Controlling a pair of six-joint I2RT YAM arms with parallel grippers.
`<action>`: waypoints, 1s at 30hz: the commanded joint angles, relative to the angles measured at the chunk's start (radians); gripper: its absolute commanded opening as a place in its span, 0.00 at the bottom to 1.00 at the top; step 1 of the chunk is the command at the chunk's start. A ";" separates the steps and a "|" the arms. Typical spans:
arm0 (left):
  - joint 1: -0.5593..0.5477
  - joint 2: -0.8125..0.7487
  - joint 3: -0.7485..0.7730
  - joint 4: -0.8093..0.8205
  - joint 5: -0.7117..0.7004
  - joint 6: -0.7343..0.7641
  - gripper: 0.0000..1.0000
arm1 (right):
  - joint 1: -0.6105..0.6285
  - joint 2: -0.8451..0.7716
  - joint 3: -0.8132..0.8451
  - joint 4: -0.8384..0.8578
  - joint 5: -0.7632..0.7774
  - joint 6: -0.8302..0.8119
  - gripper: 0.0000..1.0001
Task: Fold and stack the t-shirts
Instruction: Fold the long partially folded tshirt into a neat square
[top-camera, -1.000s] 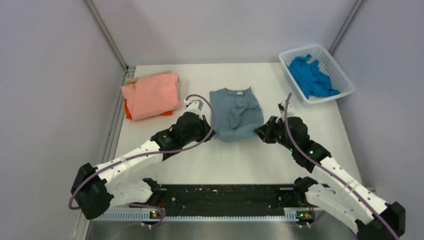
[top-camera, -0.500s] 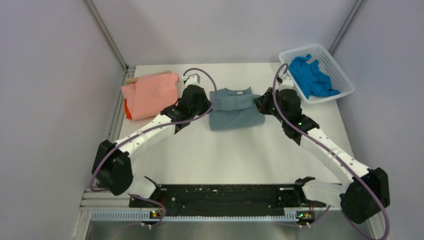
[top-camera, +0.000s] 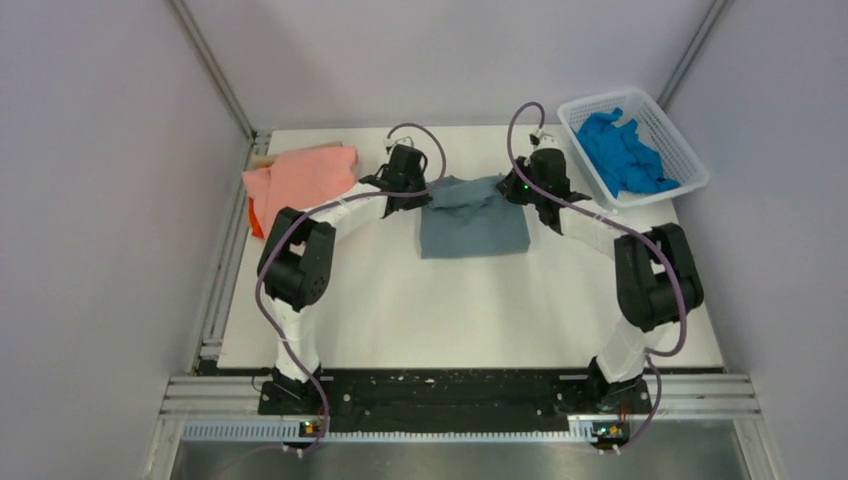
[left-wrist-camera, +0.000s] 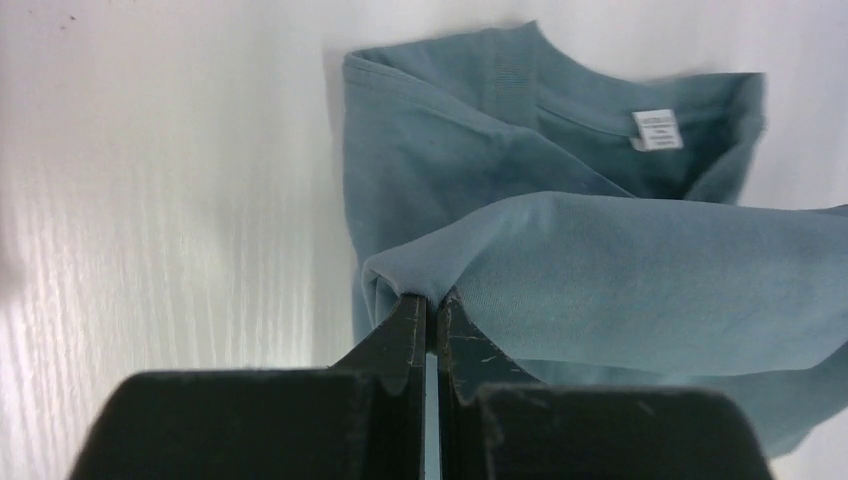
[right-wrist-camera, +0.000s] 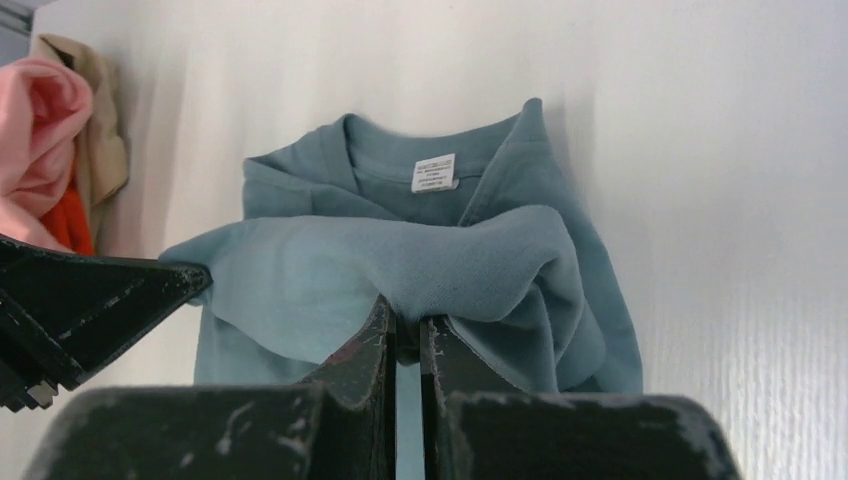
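The dusty grey-blue t-shirt (top-camera: 472, 218) lies mid-table, its near part doubled over towards the collar. My left gripper (top-camera: 418, 196) is shut on the folded edge's left corner (left-wrist-camera: 420, 285), held above the collar end. My right gripper (top-camera: 513, 192) is shut on the right corner (right-wrist-camera: 470, 270). The white neck label (left-wrist-camera: 655, 128) shows beyond the held edge, also in the right wrist view (right-wrist-camera: 433, 172). The salmon-pink t-shirt (top-camera: 300, 180) lies folded at the far left on the orange one (top-camera: 254, 216). The bright blue t-shirt (top-camera: 620, 152) is crumpled in the basket.
The white plastic mesh basket (top-camera: 683, 150) stands at the far right corner. A beige cloth (right-wrist-camera: 95, 130) peeks out behind the pink shirt. Grey walls close the table's left, back and right. A black rail (top-camera: 450, 390) runs along the near edge.
Both grippers have carried the grey-blue shirt's near edge away from the bases towards the collar, folding the shirt over itself. Both arms are now stretched far out.
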 joint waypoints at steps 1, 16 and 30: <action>0.050 0.080 0.094 -0.009 0.094 -0.012 0.00 | -0.014 0.116 0.107 0.079 -0.049 0.012 0.00; 0.089 0.037 0.162 -0.050 0.299 0.035 0.83 | -0.014 0.060 0.134 -0.004 0.033 -0.008 0.68; 0.040 -0.011 -0.006 0.139 0.520 0.002 0.99 | -0.006 -0.001 -0.044 0.115 -0.292 0.047 0.83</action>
